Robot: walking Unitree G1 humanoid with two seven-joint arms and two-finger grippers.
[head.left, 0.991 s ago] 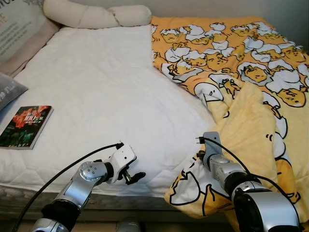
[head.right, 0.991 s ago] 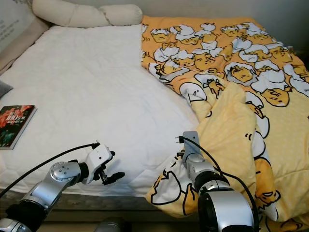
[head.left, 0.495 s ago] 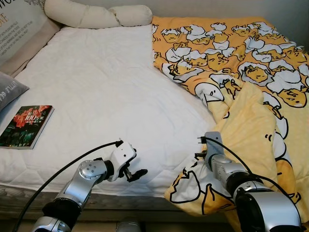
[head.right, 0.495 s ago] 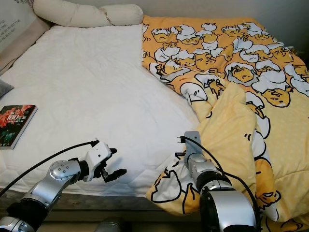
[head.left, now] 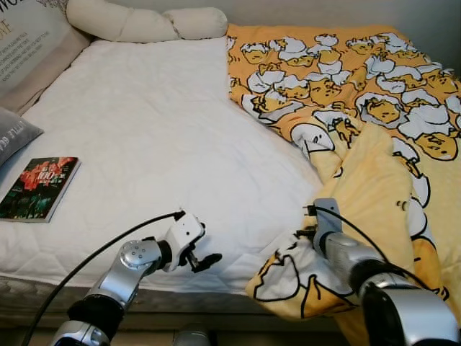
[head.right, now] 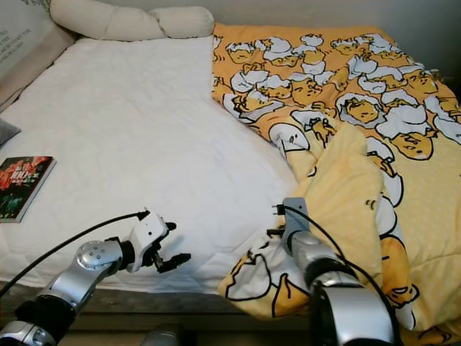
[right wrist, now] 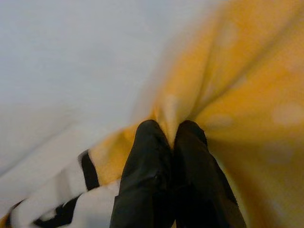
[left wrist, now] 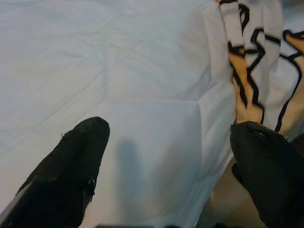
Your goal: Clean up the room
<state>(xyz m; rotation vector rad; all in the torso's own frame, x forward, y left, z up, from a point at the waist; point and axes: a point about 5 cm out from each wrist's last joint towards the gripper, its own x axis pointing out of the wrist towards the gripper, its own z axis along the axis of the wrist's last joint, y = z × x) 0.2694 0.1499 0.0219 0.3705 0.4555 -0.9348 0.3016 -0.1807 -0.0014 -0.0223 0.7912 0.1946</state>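
A yellow blanket (head.left: pixel 374 166) printed with cartoon eggs covers the right side of the bed; its near corner is folded back and hangs over the front edge. My right gripper (right wrist: pixel 173 130) is shut on a fold of that blanket at the near corner, with its wrist (head.left: pixel 325 225) beside the fold. My left gripper (head.left: pixel 204 259) hovers open just above the white sheet (head.left: pixel 158 144) at the front edge, left of the blanket corner. Its fingers (left wrist: pixel 78 152) stand wide apart with nothing between them.
A book (head.left: pixel 39 189) with a dark red cover lies on the sheet at the left. A grey pillow (head.left: pixel 14 133) and a printed cushion (head.left: pixel 29 43) sit at the far left, cream bolsters (head.left: pixel 144 21) at the head.
My right arm has drifted slightly right and toward me, still pinching the blanket. The left gripper edged a little to the right along the front edge.
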